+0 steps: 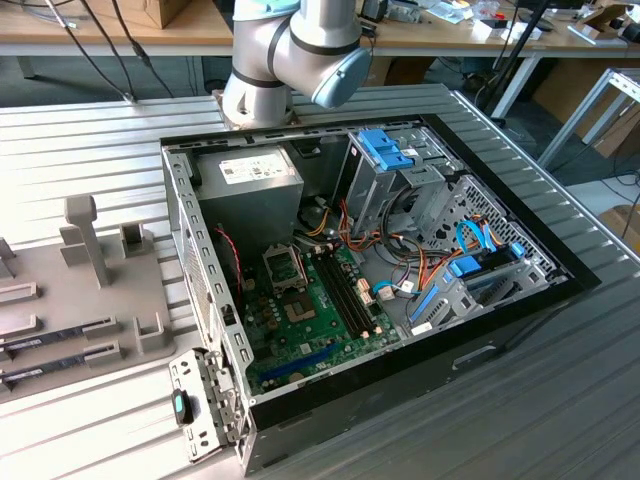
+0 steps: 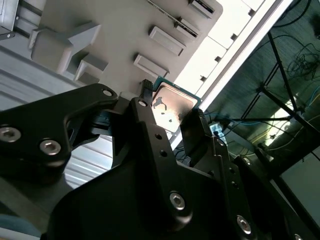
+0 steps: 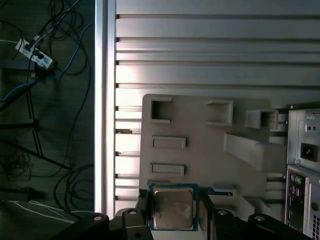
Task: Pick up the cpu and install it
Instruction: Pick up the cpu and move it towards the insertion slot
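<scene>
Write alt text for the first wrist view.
The gripper holds the cpu, silver top facing the camera, above a grey holder tray. The tray lies on a ribbed metal table, beside a computer case.

Silver, green-rimmed cpu (image 3: 173, 207); grey holder tray (image 3: 210, 145)

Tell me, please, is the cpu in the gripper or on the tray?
In the gripper: both wrist views show its fingers clamping the cpu by its edges above the tray.
</scene>
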{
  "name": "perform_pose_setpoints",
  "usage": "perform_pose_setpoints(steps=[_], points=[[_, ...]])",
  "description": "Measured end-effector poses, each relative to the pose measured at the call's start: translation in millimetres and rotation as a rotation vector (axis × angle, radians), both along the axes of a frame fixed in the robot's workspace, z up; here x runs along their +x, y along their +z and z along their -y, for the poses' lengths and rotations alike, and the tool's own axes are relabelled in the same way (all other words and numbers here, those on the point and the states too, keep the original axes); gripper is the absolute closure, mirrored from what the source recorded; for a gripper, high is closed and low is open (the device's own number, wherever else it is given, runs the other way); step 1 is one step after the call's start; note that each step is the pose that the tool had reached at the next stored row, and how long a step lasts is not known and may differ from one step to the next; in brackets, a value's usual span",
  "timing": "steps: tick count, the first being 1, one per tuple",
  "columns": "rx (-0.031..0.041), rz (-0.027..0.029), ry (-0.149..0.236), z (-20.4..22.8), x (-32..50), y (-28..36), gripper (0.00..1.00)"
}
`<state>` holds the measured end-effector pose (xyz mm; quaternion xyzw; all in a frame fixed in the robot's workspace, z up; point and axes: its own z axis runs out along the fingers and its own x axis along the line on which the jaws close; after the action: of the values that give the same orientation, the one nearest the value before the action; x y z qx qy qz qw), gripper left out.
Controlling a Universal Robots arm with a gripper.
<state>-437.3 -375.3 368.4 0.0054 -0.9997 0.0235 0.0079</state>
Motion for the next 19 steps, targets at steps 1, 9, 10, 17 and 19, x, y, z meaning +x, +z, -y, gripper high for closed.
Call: perform_pose_setpoints(steps=[1,9,10,17,19], points=[[-0.0001,0.0000,0.000,0.0,0.0,0.9,0.53],[0.0000,-0.0001,0.000,0.0,0.0,11.6,0.53],[-0.0001,-0.0001,0.000,0.0,0.0,13.0,0.53],[0.0000,0.0001,0.000,0.0,0.0,19.9,0.53],[0.0000,0.0000,0.000,0.0,0.0,20.0,0.53]])
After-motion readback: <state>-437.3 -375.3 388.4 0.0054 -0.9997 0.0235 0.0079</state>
